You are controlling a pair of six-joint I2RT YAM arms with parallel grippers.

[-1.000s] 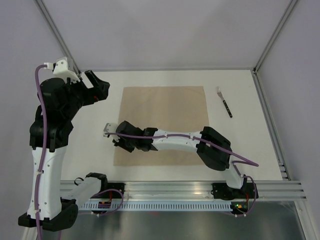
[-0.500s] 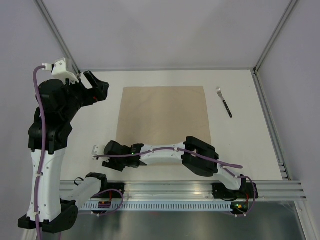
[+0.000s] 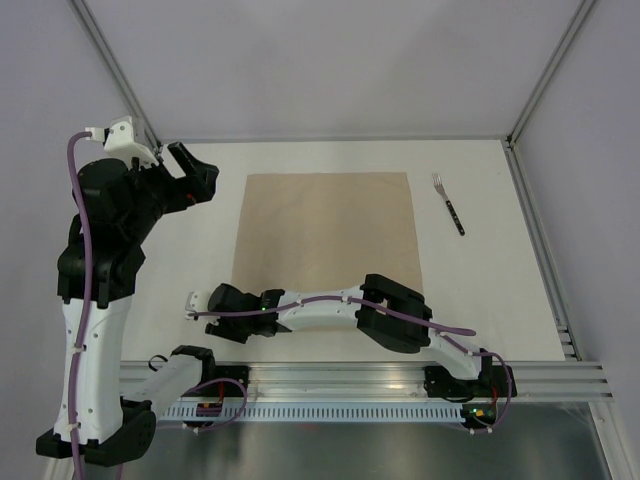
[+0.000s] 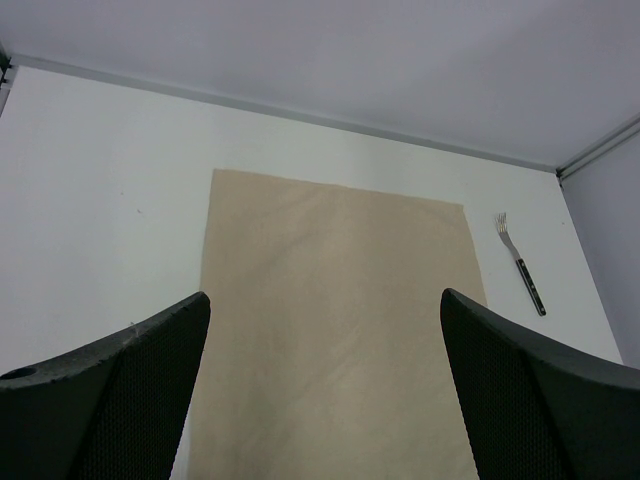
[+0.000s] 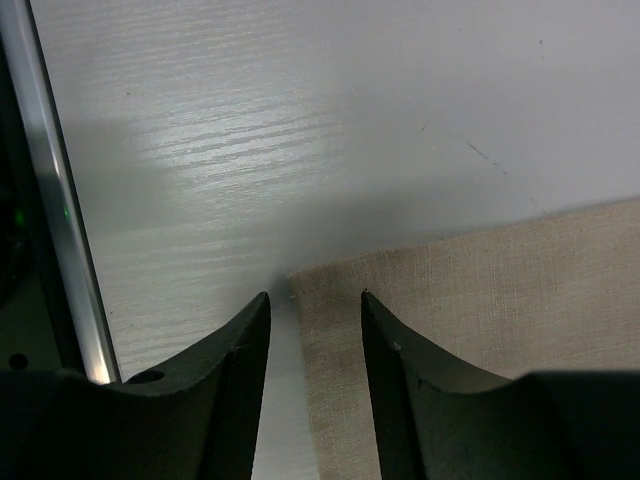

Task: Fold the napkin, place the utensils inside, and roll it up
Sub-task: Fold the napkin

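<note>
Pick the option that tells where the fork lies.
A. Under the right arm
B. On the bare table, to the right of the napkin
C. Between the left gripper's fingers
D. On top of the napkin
B: the fork lies on the white table, apart from the napkin, off its far right corner, with no gripper near it.

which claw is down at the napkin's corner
The right claw, low over the near-left corner of the napkin, jaws apart. The left claw is raised off to the far left, wide open.
</note>
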